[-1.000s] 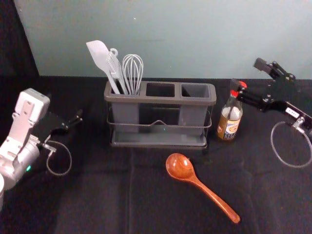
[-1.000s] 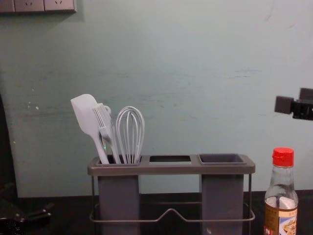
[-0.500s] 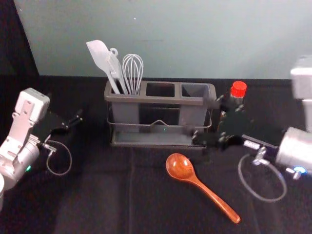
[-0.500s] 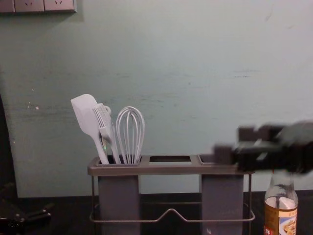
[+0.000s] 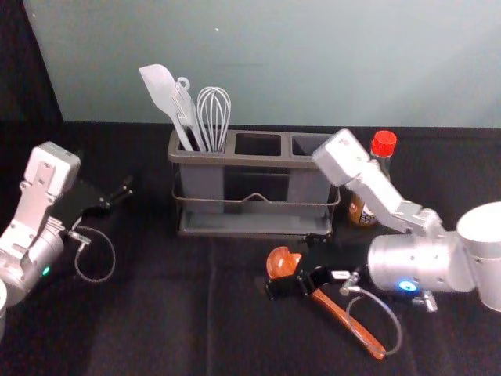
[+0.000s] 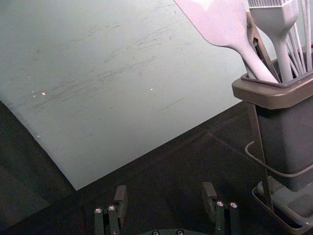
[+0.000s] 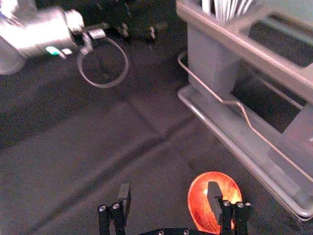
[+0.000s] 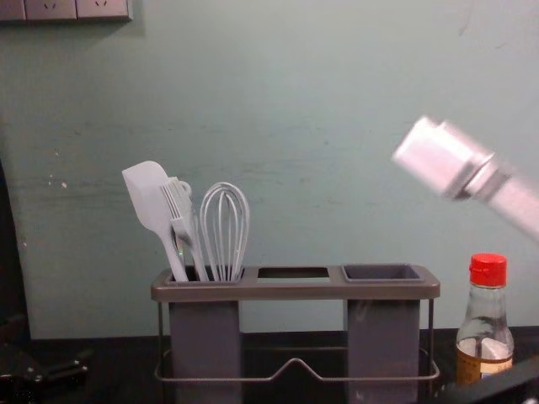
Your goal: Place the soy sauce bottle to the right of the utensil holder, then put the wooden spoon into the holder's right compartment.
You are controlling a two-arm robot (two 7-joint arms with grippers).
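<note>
while the right gripper (image 7: 169,196) hangs, fingers apart, over the wooden spoon (image 5: 280,262), lower centre, the handle (image 5: 329,306) slants lower right; left gripper (image 6: 165,196), mid-left, gapes too.

Right tool (image 5: 287,264) hangs near centre, left tool (image 5: 108,177) idles at left, both spread wide.

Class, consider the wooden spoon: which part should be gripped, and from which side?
Probably the handle, from above, closing across its width: it is slim, straight and lying flat, so its long sides suit a pinch better than the wider, rounded bowl.
</note>
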